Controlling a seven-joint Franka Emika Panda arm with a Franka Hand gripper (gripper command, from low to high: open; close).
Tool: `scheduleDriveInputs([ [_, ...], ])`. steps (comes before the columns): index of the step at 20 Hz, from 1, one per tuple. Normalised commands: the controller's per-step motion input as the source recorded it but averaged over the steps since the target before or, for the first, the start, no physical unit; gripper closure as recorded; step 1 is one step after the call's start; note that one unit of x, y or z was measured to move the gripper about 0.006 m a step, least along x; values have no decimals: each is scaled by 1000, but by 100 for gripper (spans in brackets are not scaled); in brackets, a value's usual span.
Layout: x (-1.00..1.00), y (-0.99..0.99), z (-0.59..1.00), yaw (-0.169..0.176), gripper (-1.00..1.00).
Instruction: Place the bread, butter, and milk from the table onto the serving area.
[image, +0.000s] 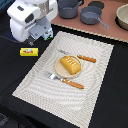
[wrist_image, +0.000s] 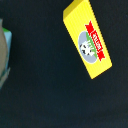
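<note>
Bread (image: 70, 65) sits on plate (image: 68, 67) on placemat (image: 95, 90). Butter (image: 29, 51) lies on table (image: 10, 65). Claw (image: 36, 39) above it, open.

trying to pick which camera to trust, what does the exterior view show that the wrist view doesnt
Only the exterior view shows the serving area, with the bread on its plate, the cutlery, the grey pots and the arm. Only the wrist view shows the butter's red-and-white label legibly, plus a pale, green-edged object at the frame edge that I cannot identify. Both show the butter lying on the table. The tool's fingers are not clearly visible in either.
</note>
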Motion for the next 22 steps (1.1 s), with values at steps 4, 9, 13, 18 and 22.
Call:
scheduleDriveInputs([
  [4,-776,0,-568,117,-100],
  [9,-666,-50,-528,102,-100],
  [13,-110,-44,-161,66,-100],
  [18,133,-28,-18,53,-100],
  [22,50,-14,-203,79,-100],
])
